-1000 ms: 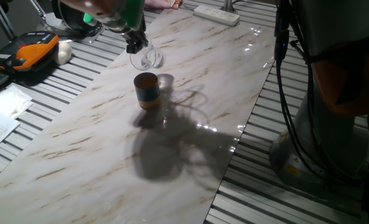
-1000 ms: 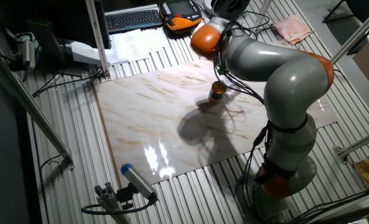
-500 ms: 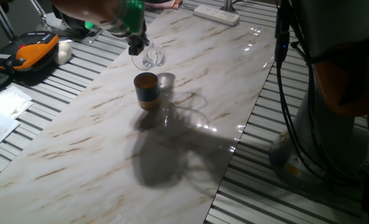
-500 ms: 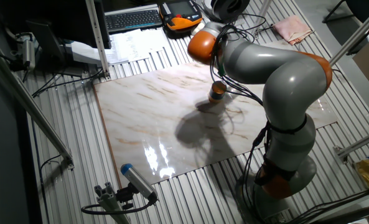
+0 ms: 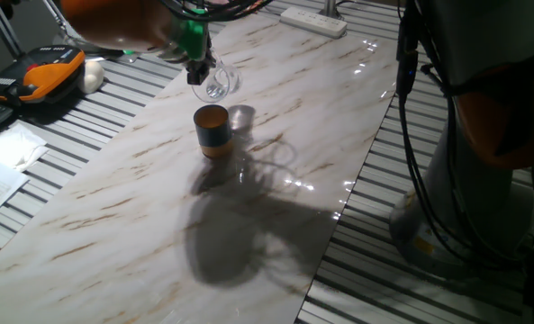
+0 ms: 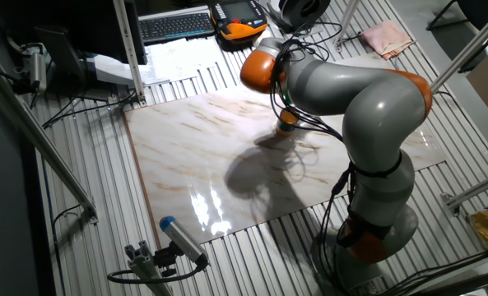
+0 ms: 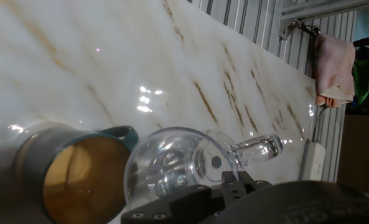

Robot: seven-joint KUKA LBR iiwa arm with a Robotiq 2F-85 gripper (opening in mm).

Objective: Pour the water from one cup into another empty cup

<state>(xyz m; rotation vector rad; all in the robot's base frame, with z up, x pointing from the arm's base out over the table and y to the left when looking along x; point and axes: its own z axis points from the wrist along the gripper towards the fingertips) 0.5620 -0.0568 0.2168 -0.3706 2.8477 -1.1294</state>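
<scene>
The clear glass cup hangs tilted on its side just above and behind the short blue-grey cup with the orange rim, which stands upright on the marble board. My gripper is shut on the glass cup. In the hand view the glass cup lies sideways with its handle pointing right, and its mouth leans toward the blue-grey cup, whose orange interior looks dry. I cannot make out the water in the glass. In the other fixed view the arm hides part of the blue-grey cup.
A white power strip lies at the board's far end. An orange-black device and papers sit to the left on the slatted table. A keyboard and a pink cloth lie beyond the board. Cables and the robot base stand to the right.
The wrist has rotated with the gripper almost in place, tipping the glass cup further over the blue-grey cup. The blue-grey cup has not moved.
</scene>
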